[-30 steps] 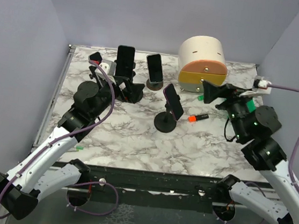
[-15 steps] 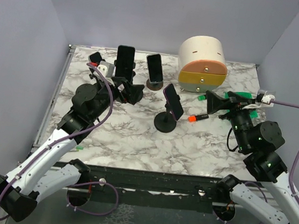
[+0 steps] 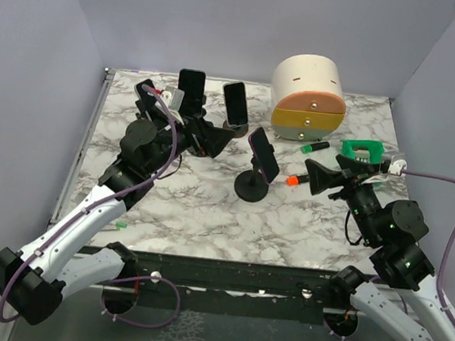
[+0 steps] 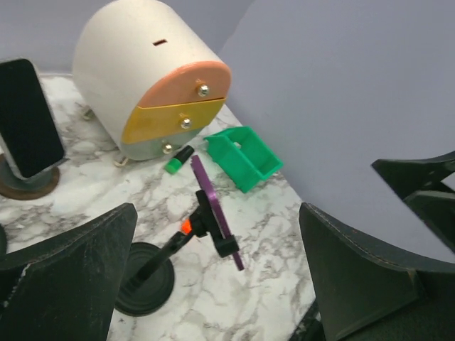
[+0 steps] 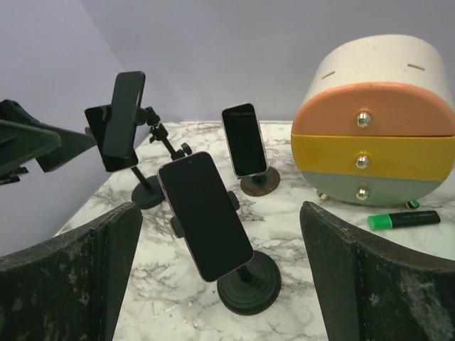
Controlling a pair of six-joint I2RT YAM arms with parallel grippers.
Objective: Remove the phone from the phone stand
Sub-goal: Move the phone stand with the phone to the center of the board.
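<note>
The phone (image 3: 264, 155), dark-screened in a purple case, is clamped tilted on a black phone stand (image 3: 252, 188) at mid-table. My left gripper (image 3: 219, 139) hovers open to its left, apart from it. My right gripper (image 3: 313, 180) is open to its right, also clear of it. In the left wrist view the phone (image 4: 213, 213) shows edge-on between the wide fingers (image 4: 78, 270), stand base (image 4: 142, 288) below. The right wrist view faces the phone's screen (image 5: 206, 217) above the stand base (image 5: 249, 280), centred between its fingers (image 5: 370, 284).
Three more phones stand at the back: two (image 3: 190, 92) on black stands, one (image 3: 235, 104) on a brown base. A round drawer unit (image 3: 308, 97) is at back right, with a green bin (image 3: 364, 151), a green marker (image 3: 316, 147) and an orange marker (image 3: 301, 180) nearby.
The left gripper has swung right and back toward the centre phone. The right arm has come nearer and lower, its gripper now level with the phone, uncovering the green bin. Both stay open.
</note>
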